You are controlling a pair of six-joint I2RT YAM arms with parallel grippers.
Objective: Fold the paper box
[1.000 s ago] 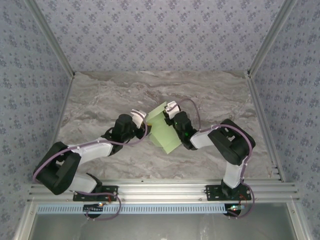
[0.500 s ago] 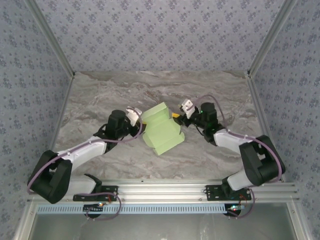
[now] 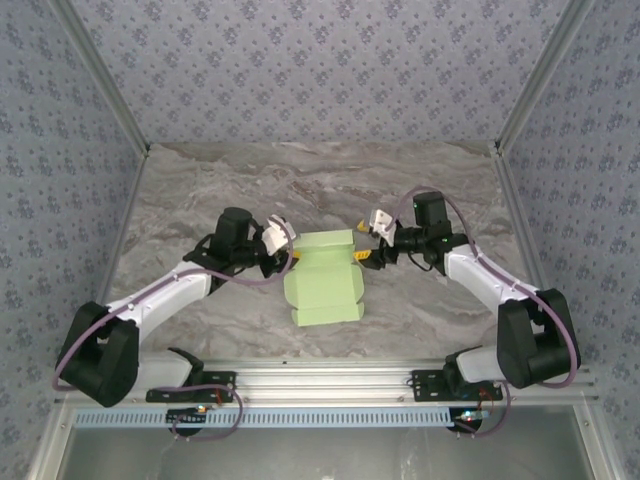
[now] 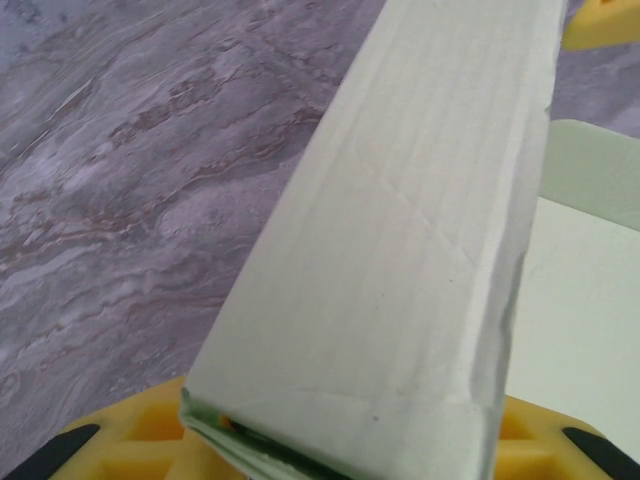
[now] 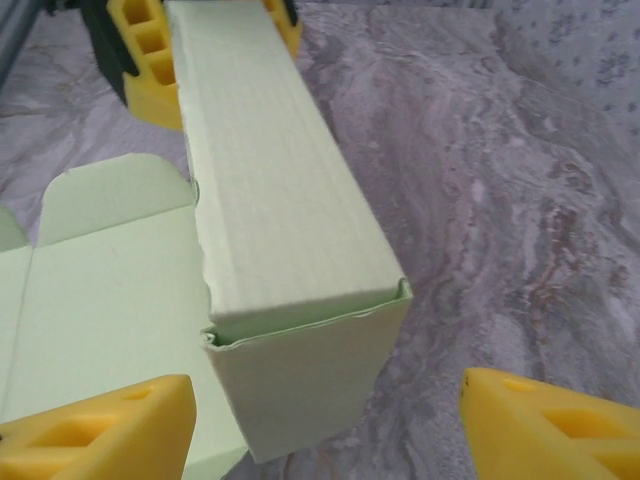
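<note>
Left gripper (image 4: 340,455): closed on one end of the paper box (image 3: 324,277). In the right wrist view its yellow fingers (image 5: 140,60) sit tight against both sides of that end.
Right gripper (image 5: 320,425): open. Its yellow fingertips (image 5: 545,425) stand wide apart, and the other end of the box's raised section lies in the gap. The right-hand fingertip is well clear of the card; contact on the left-hand one cannot be determined.
Paper box, position: directly between the two grippers, one end at each, held up off the table (image 3: 190,200) by the left gripper.
Paper box, shape: pale green card, partly folded. A long, closed rectangular section runs from one gripper to the other. Flat, unfolded panels with a notched flap join its long side.
Flat panels, relative to grippers: on the side of the raised section toward the arm bases; left of the raised section in the right wrist view, right of it in the left wrist view.
Table: grey marble pattern, visible beneath and beyond both grippers.
</note>
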